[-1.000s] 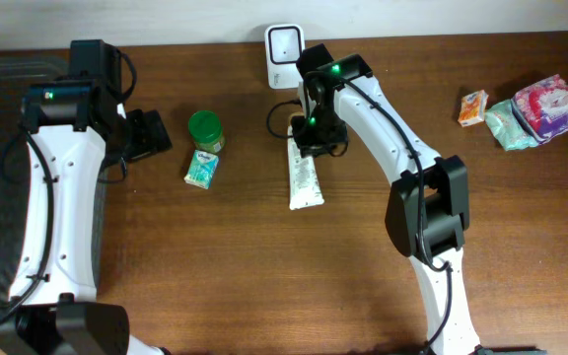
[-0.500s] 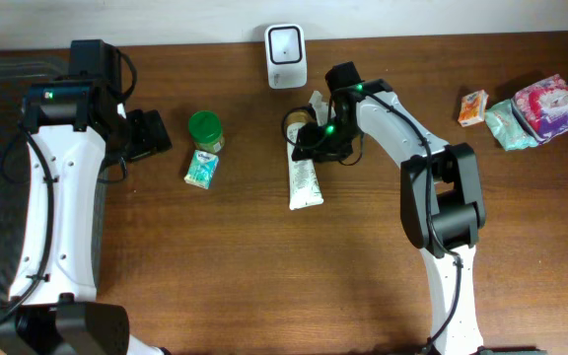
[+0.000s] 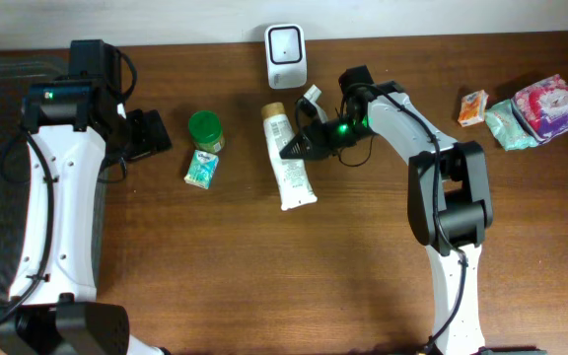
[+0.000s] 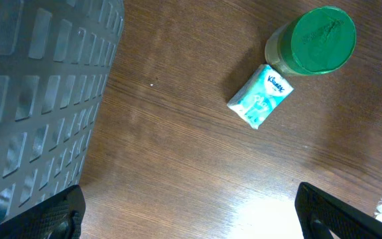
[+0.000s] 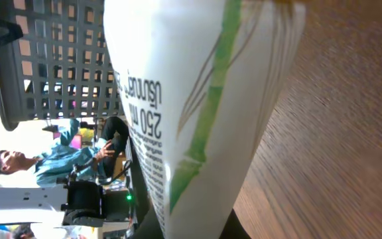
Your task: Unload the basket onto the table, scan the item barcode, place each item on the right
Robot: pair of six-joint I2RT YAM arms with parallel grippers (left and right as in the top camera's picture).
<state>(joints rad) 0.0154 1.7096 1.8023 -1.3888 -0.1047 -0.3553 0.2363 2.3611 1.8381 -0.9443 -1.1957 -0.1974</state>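
While the white tube (image 3: 287, 158) is held up off the table (image 3: 264, 266), tan cap toward the scanner (image 3: 286, 42), the right arm reaches in from the right, wrist bent low and pointing left. The right gripper (image 3: 292, 149) has its jaws closed, its tip against the tube's right edge. It pinches the tube. Up close, the right wrist camera is filled by the tube (image 5: 178, 99): green stripe, "250 ml" print. To the left stand a green-lidded jar (image 3: 205, 128) and a tissue pack (image 3: 201, 170). Beyond those, the left arm is folded back, and the left gripper (image 3: 151, 133) hangs spread wide and empty. Its wrist view shows a grey crate (image 4: 38, 86).
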